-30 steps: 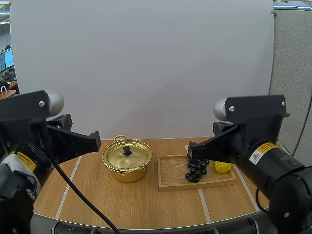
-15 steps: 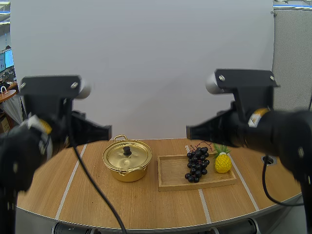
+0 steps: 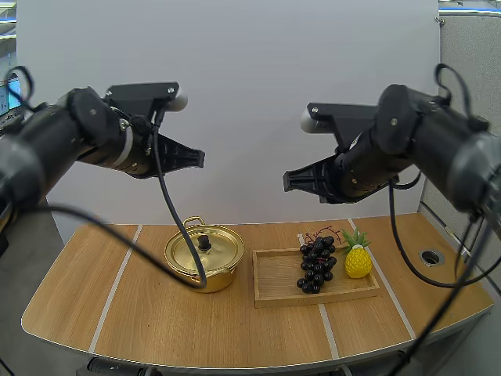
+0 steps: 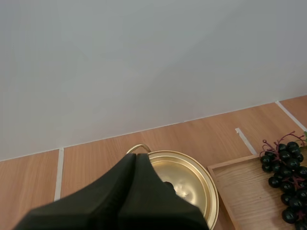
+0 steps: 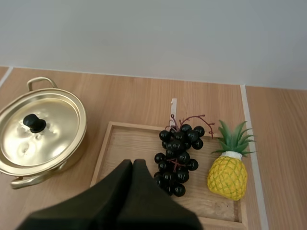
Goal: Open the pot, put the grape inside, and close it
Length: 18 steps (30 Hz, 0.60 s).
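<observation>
Both arms are raised well above the worktop (image 3: 156, 321). The left fingers (image 4: 125, 167) lie pressed together in one dark wedge, clenched on nothing. In the high view they hang high at about 11 o'clock from the pot (image 3: 205, 270). The right fingers (image 5: 125, 168) are likewise clenched on nothing, and in the high view they hang high at about 11 o'clock from the grapes (image 3: 315, 266). The golden pot stands on the worktop with its lid (image 3: 215, 252) on and a black knob (image 3: 204, 243) at the lid's middle. One loop handle sticks out at its 11 o'clock. Just beside the pot, at its 3 o'clock, lies a wooden tray (image 3: 274, 286). The dark grapes lie in the tray's middle, with the reddish stem pointing toward 12 o'clock. A small yellow pineapple (image 3: 358, 262) sits at the grapes' 3 o'clock, close beside them at the tray's right end, its green leaves toward 12 o'clock. Neither pair of fingers touches anything.
</observation>
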### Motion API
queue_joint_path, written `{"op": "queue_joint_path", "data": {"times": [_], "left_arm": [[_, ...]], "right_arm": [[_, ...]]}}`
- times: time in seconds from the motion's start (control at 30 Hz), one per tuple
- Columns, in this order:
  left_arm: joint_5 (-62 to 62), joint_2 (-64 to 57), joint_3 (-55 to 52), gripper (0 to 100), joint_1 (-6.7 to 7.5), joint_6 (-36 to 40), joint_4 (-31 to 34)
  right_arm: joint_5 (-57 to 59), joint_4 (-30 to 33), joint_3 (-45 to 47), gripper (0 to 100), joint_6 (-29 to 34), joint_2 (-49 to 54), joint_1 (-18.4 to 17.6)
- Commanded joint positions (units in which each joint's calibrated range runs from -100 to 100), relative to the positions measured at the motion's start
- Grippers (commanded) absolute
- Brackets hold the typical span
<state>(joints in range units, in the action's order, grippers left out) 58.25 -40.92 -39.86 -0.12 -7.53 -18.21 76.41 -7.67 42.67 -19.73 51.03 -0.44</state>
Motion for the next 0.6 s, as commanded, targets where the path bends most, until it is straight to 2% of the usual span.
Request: {"op": "queue_joint_path", "data": {"times": [0.0,0.1,0.17,0.2,0.27,0.37,0.4,0.57], "left_arm": [[-1.07,3.04,0.84,0,-0.09,-0.49,-1.20],[-1.61,4.57,0.84,9,-0.09,-0.49,-1.20],[-2.17,4.73,0.84,19,-0.09,-0.49,-1.20],[-2.61,4.73,0.84,29,-0.09,-0.49,-1.20],[-2.97,4.60,0.84,49,-0.09,-0.49,-1.20],[-2.42,4.60,0.84,96,-0.09,-0.75,-0.84],[-2.24,4.60,0.84,100,-0.09,-1.48,-0.84],[1.16,4.71,0.84,100,-0.09,-7.59,-1.07]], "right_arm": [[-0.36,1.75,-0.73,0,0.03,-2.05,0.18],[-0.36,3.21,-0.73,0,1.26,-3.41,0.18],[-0.36,3.21,-0.73,15,1.26,-3.39,0.18],[-0.36,3.21,-0.73,25,1.26,-3.39,0.18],[-0.52,3.21,-0.73,51,1.26,-3.39,0.18],[-0.52,3.31,-0.78,97,1.26,-3.39,0.18],[-0.52,3.31,-0.78,100,1.26,-3.39,0.18],[-0.52,3.72,-0.78,100,1.26,-3.39,0.18]]}}
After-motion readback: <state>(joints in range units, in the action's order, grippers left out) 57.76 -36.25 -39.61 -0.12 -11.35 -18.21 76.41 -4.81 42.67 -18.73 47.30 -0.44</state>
